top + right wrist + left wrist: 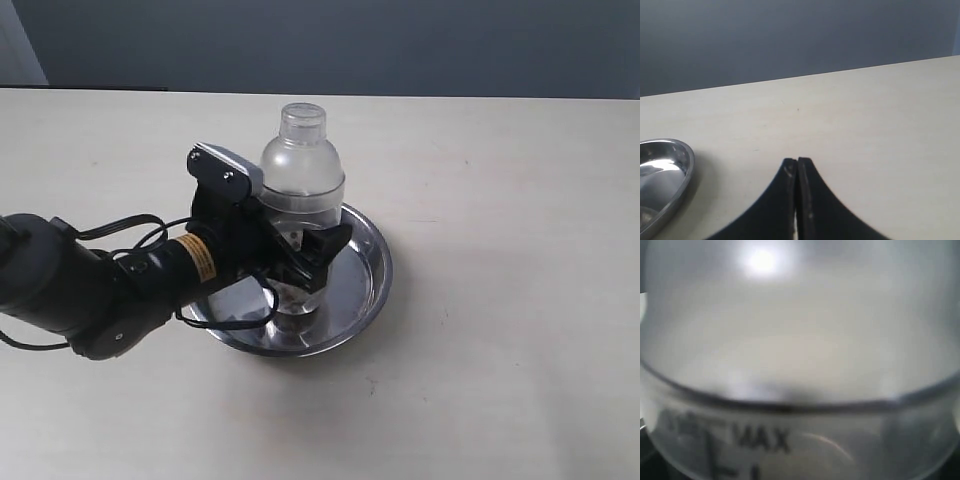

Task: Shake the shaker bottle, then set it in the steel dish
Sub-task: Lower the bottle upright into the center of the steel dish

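The shaker bottle, frosted clear plastic with a domed shoulder and a narrow neck, stands upright inside the steel dish. My left gripper reaches in from the left, its black fingers around the bottle's middle, well above the dish floor. In the left wrist view the bottle fills the picture, blurred, with a "MAX" mark on its wall; the fingers are hidden there. My right gripper is shut with nothing in it, hovering over bare table beside the dish rim; the exterior view does not show it.
The pale wooden table stretches around the dish on all sides. A dark grey wall runs along its far edge. The left arm's black cables loop over the table to the left of the dish.
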{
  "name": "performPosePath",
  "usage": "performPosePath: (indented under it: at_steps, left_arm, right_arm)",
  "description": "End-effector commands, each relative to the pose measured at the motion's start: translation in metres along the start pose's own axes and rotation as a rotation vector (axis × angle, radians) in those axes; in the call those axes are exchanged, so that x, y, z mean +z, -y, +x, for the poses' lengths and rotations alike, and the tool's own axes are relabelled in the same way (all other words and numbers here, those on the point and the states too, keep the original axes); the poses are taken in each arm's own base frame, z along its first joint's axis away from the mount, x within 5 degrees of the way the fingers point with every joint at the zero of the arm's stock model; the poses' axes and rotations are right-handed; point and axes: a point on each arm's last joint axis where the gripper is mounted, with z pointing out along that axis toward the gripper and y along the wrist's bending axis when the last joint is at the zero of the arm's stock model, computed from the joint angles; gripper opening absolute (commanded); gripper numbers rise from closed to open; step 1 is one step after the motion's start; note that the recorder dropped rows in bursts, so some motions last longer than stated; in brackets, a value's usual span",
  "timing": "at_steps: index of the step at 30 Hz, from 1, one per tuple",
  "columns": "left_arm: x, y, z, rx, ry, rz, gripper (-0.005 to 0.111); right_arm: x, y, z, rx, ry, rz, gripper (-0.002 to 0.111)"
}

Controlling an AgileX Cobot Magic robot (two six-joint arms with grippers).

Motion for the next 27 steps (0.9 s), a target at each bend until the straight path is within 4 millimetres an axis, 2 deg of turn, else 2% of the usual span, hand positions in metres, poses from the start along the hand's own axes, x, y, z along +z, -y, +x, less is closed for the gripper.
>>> performPosePath:
  at_steps: [1, 4, 9, 18, 27]
  left_arm:
    - [0.000, -0.002, -0.010, -0.002, 0.076, 0.008, 0.087]
    - [-0.001, -0.003, -0.013, 0.007, 0.108, 0.025, 0.097]
    - [-0.001, -0.003, -0.014, 0.006, 0.120, 0.026, 0.104]
    - [-0.003, -0.001, -0.024, 0.009, 0.198, 0.045, 0.105]
    - [-0.014, 0.004, -0.051, 0.059, 0.234, 0.038, 0.105]
  right_arm:
    - [0.000, 0.000, -0.001, -0.007, 0.011, -0.003, -0.001]
    - [0.000, 0.000, -0.001, -0.007, 0.011, -0.003, -0.001]
    - [0.000, 0.000, -0.001, -0.007, 0.011, -0.003, -0.001]
    - [0.000, 0.000, -0.001, -0.007, 0.009, -0.002, -0.001]
    - [0.000, 0.000, -0.001, -0.007, 0.009, -0.002, -0.001]
